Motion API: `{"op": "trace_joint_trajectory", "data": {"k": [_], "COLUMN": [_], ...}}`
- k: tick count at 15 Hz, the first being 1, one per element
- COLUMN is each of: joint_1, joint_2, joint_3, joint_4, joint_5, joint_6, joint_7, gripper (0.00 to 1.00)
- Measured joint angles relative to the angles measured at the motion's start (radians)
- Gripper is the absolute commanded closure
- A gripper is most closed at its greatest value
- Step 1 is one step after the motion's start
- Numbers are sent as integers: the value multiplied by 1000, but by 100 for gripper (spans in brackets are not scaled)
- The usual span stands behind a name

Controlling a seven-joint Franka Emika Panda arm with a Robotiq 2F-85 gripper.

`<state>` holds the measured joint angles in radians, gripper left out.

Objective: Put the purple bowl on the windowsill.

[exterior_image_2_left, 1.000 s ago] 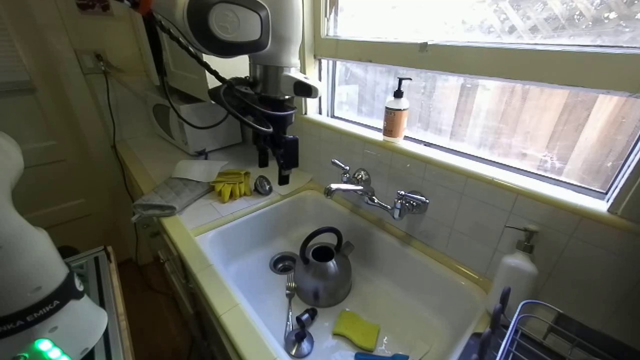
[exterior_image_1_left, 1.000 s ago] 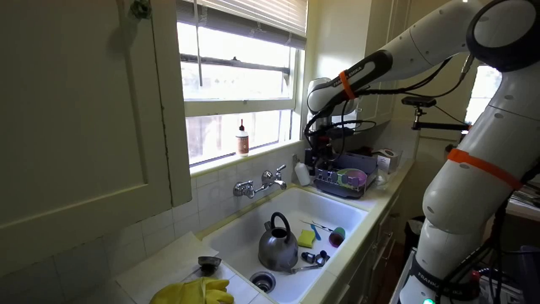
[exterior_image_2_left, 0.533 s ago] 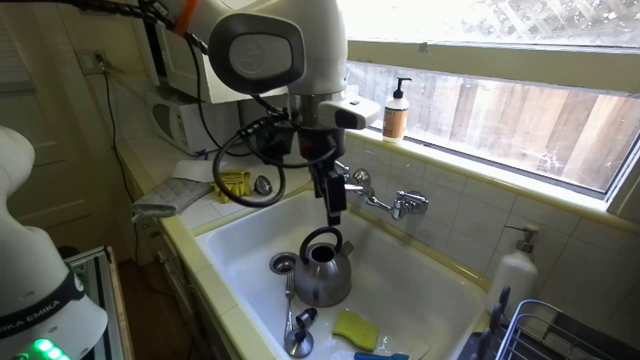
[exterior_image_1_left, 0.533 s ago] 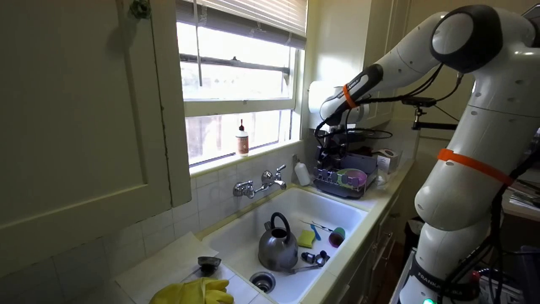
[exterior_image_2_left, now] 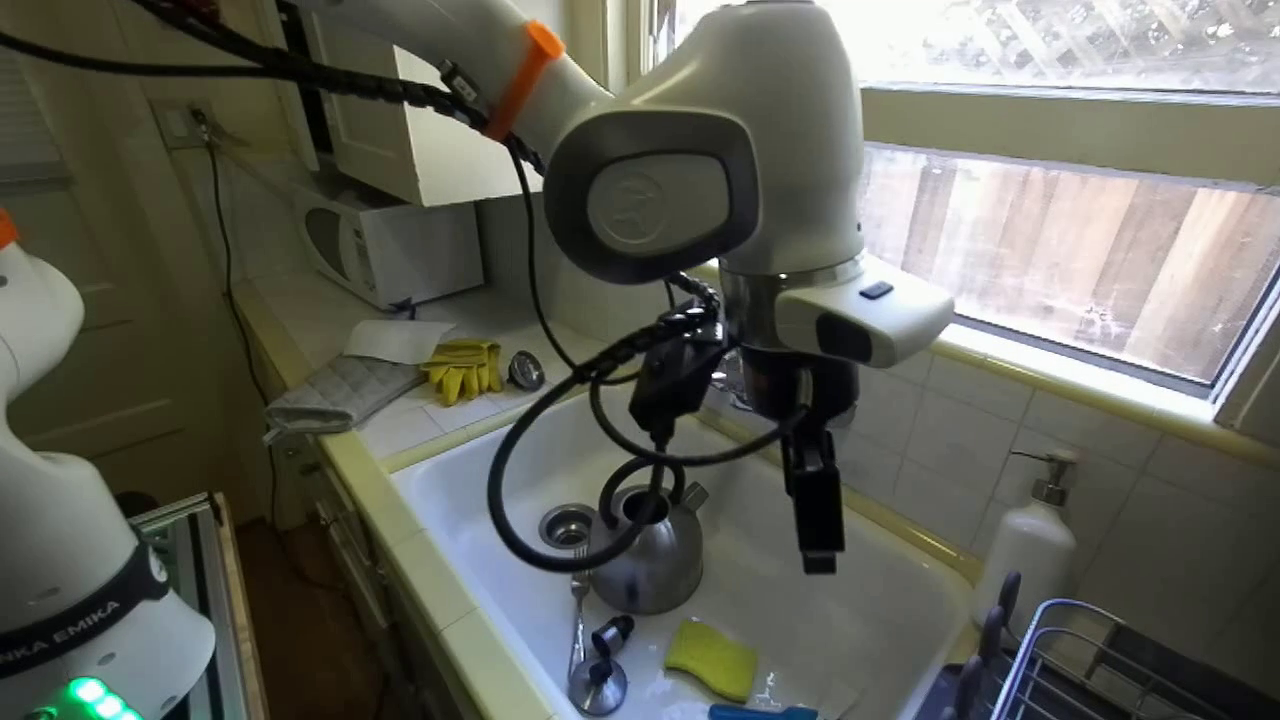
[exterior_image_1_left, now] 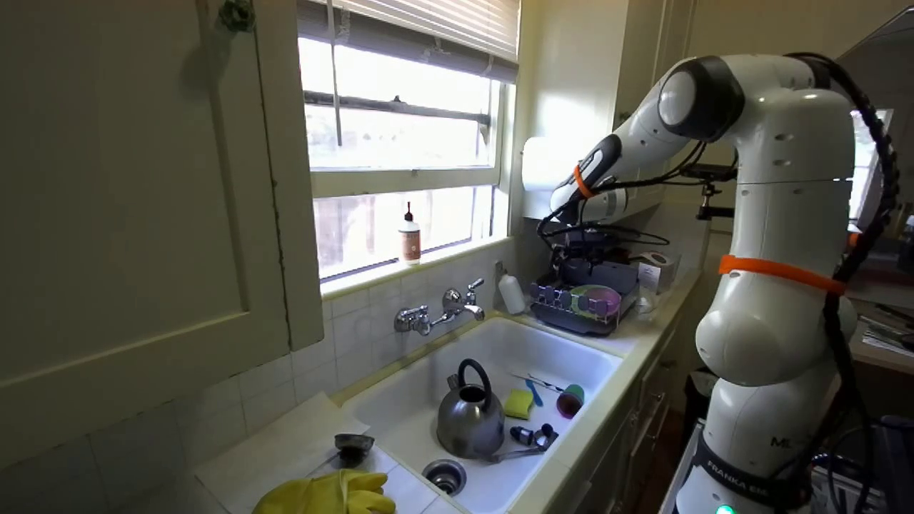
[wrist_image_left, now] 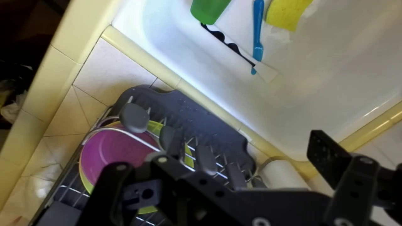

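though wide apart, claw (wrist_image_left: 246, 142) clear of purple bowl (wrist_image_left: 114, 149) — rim inside dish rack (wrist_image_left: 204, 114)

Below the jaws sits 1 grey dish rack (wrist_image_left: 204, 116); past them in the sink (wrist_image_left: 314, 91) lie 1 green cup (wrist_image_left: 209, 11), 1 blue utensil (wrist_image_left: 258, 31) and 1 yellow sponge (wrist_image_left: 286, 13). In an exterior view, 1 kettle (exterior_image_2_left: 660, 575) stands left of the jaws.
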<state>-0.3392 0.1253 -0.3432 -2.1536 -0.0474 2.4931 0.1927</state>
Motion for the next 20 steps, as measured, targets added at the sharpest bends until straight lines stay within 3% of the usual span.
{"op": "trace_joint_trajectory", "data": {"k": [4,20], "joint_1": [-10,-9], "joint_2": [91,95], "joint_3": [-6,-6], "joint_4": [68,78], "joint_5": [51,54], "joint_6": [0,0], "joint_7": [27,36], "gripper": [0,0]}}
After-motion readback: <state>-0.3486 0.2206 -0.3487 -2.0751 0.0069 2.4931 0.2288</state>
